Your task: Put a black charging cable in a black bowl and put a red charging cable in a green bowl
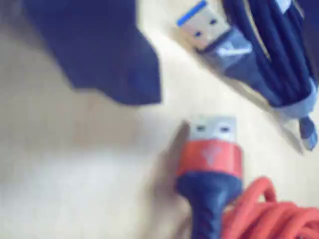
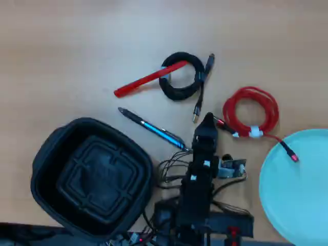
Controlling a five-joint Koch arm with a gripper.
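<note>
Both cables are seen lying on the bench [image 2: 61,46], so neither half of the task is judged done. The black cable [image 2: 180,77] is coiled near the middle of the bench, toward the far edge in the overhead view, with a red pen [image 2: 148,79] laid across its left side. The red cable [image 2: 251,113] is coiled toward the right edge, one end trailing onto the rim of the pale green bowl [image 2: 297,189] at the near right corner. The black bowl [image 2: 89,177] is set empty at the near left corner, and a blue pen [image 2: 154,129] lies between it and the black cable.

The pincer [image 2: 207,122] is held between the two coils, just beside the red cable's plug [image 1: 213,149]; in the wrist view only one dark finger [image 1: 99,50] is shown, so whether it is released or clenched cannot be told, and nothing is seen held.

The approach to a first pick seems to be in hand. A descent onto one coil, probably the red, is called for next, with a grip on the bundled strands rather than the plug.
</note>
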